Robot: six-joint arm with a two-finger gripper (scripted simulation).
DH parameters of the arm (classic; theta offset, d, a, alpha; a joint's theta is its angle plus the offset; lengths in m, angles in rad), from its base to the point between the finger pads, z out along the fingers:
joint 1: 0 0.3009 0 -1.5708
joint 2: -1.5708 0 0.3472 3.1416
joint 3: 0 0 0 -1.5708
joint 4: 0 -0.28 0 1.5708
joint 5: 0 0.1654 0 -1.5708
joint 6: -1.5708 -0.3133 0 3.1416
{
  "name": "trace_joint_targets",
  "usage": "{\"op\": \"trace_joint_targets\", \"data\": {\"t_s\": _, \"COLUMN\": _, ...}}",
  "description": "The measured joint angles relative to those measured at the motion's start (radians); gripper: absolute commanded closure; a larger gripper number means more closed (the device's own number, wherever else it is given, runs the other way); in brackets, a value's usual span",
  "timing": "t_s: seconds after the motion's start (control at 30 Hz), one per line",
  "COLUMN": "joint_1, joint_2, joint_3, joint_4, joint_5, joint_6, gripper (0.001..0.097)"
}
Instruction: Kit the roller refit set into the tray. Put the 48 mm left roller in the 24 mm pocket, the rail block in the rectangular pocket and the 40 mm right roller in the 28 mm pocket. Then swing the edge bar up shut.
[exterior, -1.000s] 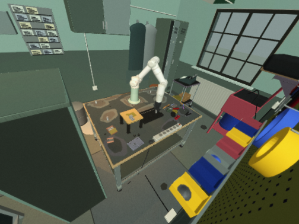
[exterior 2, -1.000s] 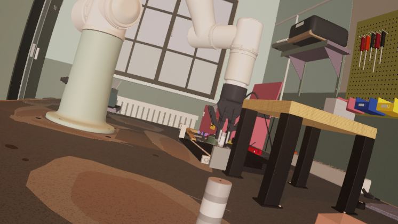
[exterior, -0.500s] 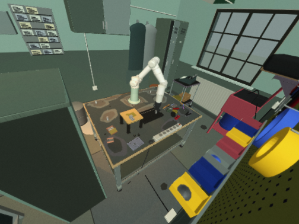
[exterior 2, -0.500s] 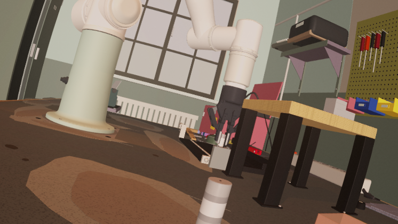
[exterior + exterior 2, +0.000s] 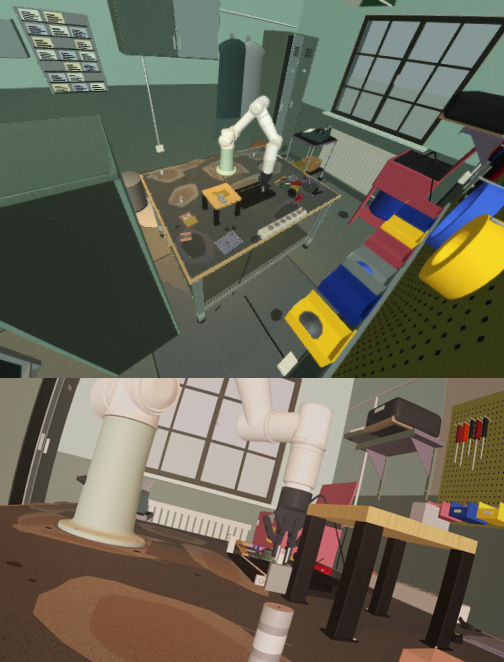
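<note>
The black tray (image 5: 256,194) lies on the table behind the small wooden stand, and from the low side camera a part of it is hidden by the stand's black legs. A grey rail block (image 5: 278,577) hangs just over the tray's near end, under the gripper (image 5: 282,554). A grey-banded roller (image 5: 272,630) stands upright on the table, nearer the low camera. Another small roller (image 5: 180,198) stands on a brown patch left of the stand. The gripper points straight down and is closed on the rail block.
The wooden stand (image 5: 220,196) with black legs stands right beside the tray. A white power strip (image 5: 282,222) lies along the table's front edge. Small coloured parts (image 5: 292,185) lie right of the tray. The arm's base (image 5: 226,160) stands at the back.
</note>
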Motion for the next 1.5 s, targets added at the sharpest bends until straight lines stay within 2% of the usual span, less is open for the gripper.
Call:
{"op": "trace_joint_targets", "data": {"t_s": 0.43, "joint_1": 0.0, "joint_2": 0.0, "joint_3": 0.0, "joint_4": 0.0, "joint_5": 0.0, "joint_6": 0.0, "gripper": 0.0901}}
{"op": "trace_joint_targets", "data": {"t_s": 0.93, "joint_1": 0.0, "joint_2": 0.0, "joint_3": 0.0, "joint_4": 0.0, "joint_5": 0.0, "joint_6": 0.0, "gripper": 0.0601}}
{"op": "trace_joint_targets", "data": {"t_s": 1.5, "joint_1": 0.0, "joint_2": -0.002, "joint_3": 0.001, "joint_4": 0.0, "joint_5": -0.002, "joint_6": 0.0, "gripper": 0.0601}}
